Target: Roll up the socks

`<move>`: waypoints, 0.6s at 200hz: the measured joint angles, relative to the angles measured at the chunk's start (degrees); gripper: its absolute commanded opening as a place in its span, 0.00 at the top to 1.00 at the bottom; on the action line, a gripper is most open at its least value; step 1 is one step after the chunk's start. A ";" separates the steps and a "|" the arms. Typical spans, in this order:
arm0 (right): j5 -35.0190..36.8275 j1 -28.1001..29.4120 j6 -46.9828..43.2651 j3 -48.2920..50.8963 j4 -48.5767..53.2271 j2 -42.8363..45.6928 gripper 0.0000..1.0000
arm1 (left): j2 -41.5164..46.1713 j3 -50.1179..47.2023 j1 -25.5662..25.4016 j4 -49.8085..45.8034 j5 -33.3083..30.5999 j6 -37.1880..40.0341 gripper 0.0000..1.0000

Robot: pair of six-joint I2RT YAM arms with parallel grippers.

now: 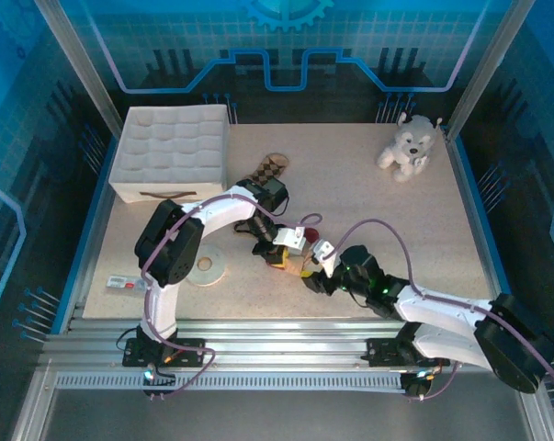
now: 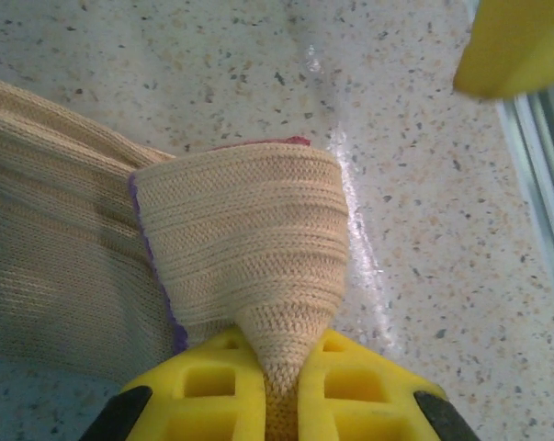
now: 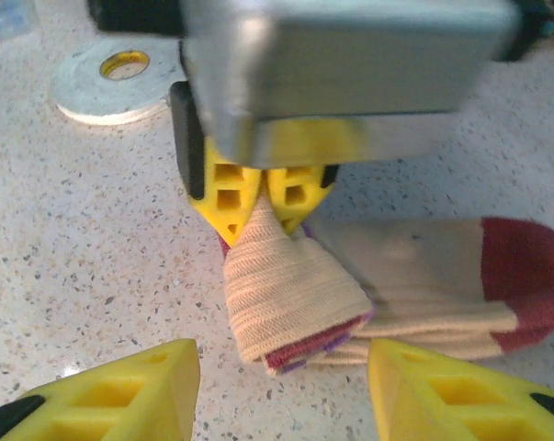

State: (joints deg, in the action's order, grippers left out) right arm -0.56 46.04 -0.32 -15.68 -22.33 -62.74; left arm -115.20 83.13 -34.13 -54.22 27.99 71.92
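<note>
The left claw [image 2: 277, 372] is clenched on the tan sock [image 3: 414, 266], its two yellow fingers [image 3: 229, 197] pinched tight on a narrow tuck of the ribbed cuff end. From that pinch the knit fans out into a folded flap that lies doubled over the sock's body, with a thin edge of red and purple showing under the fold. The rest of the sock stretches flat on the speckled tabletop [image 2: 258, 73] away from this claw, ending in a dark red toe [image 3: 529, 276].

The right claw [image 3: 281, 390] faces the left one from just across the fold. Its jaws are spread and released, one yellow finger [image 3: 102, 395] on each side of the flap, neither one touching the fabric.

The argyle sock [image 1: 269, 171] lies well beyond the left claw, past that arm's wrist, next to a white quilted box [image 1: 174, 149]. A roll of white tape [image 3: 111, 78] sits near the left claw. A grey-white plush dog [image 1: 410, 145] sits far beyond the right claw, at the table's far corner.
</note>
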 measured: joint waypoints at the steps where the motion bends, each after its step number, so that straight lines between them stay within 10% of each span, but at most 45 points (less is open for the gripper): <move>1: 0.11 0.15 -0.15 0.00 -0.11 -0.11 0.48 | 0.00 0.00 0.00 -0.04 0.00 0.02 1.00; 120: 14.10 9.27 -18.23 2.01 -26.58 -21.51 0.47 | -1.07 1.62 0.00 -4.50 0.68 0.63 1.00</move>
State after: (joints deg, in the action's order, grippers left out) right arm 13.54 55.31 -18.55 -13.67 -48.90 -84.25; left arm -116.27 84.75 -34.13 -58.72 28.67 72.55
